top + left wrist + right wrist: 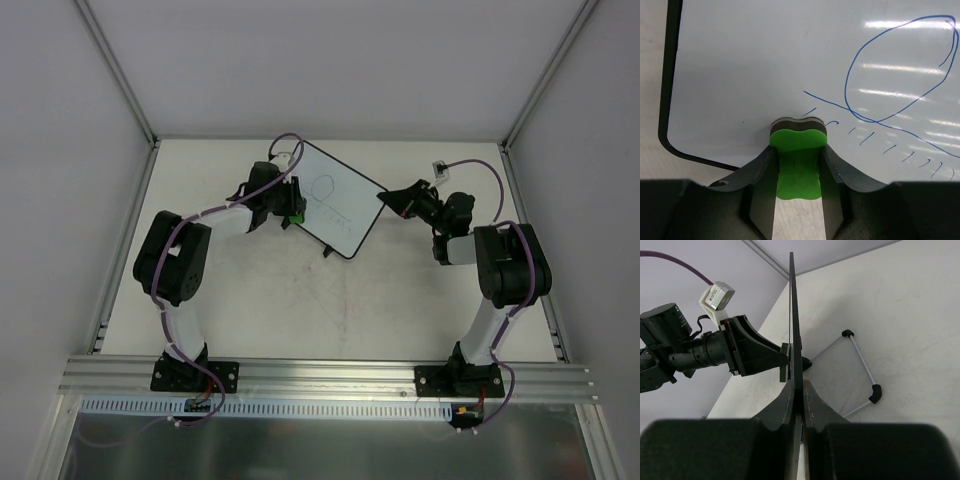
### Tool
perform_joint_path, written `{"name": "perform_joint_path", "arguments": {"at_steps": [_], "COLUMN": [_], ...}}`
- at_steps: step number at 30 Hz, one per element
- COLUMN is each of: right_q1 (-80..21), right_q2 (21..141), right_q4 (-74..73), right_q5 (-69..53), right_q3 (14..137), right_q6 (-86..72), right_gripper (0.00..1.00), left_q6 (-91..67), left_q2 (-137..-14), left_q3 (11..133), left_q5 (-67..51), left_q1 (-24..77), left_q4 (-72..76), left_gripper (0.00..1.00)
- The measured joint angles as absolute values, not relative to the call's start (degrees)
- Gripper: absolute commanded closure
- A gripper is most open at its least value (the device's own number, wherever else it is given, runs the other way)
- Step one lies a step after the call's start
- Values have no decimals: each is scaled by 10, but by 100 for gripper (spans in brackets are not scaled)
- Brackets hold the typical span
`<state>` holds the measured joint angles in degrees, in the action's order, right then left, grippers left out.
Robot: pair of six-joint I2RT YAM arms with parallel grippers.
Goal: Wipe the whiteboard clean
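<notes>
Glossy whiteboard (765, 60), matt black plastic left gripper (797, 150), smooth green eraser (797, 175) faced perhaps with felt.

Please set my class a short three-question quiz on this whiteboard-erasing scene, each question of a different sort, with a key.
1. True or false: the whiteboard is wiped clean.
2. What do the left arm's jaws hold? A. a green eraser B. a marker C. a cloth
3. Fill in: the right arm's jaws are shut on the whiteboard's ____.

Key: 1. False, a blue oval and strokes are on it. 2. A. 3. Edge.
</notes>
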<state>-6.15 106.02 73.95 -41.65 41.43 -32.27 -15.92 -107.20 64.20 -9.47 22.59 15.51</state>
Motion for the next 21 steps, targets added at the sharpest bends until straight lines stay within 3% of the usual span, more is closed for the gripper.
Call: {"name": "perform_joint_path", "arguments": {"at_steps": [12, 21], "right_q1": [-62, -62], "right_q2": [1057, 1055], "right_q4": [739, 740], "right_q5": [-408, -413], "right_q3": [413, 412], "right_q6": [-322, -316], "right_gripper": [100, 100], "left_q6": [-148, -136], "left_q2": [-1143, -1152], "left_q3": [819, 863], "left_q5": [-99, -99], "left_q1": [228, 236], "left_q4": [50, 33], "left_gripper": [100, 100]}}
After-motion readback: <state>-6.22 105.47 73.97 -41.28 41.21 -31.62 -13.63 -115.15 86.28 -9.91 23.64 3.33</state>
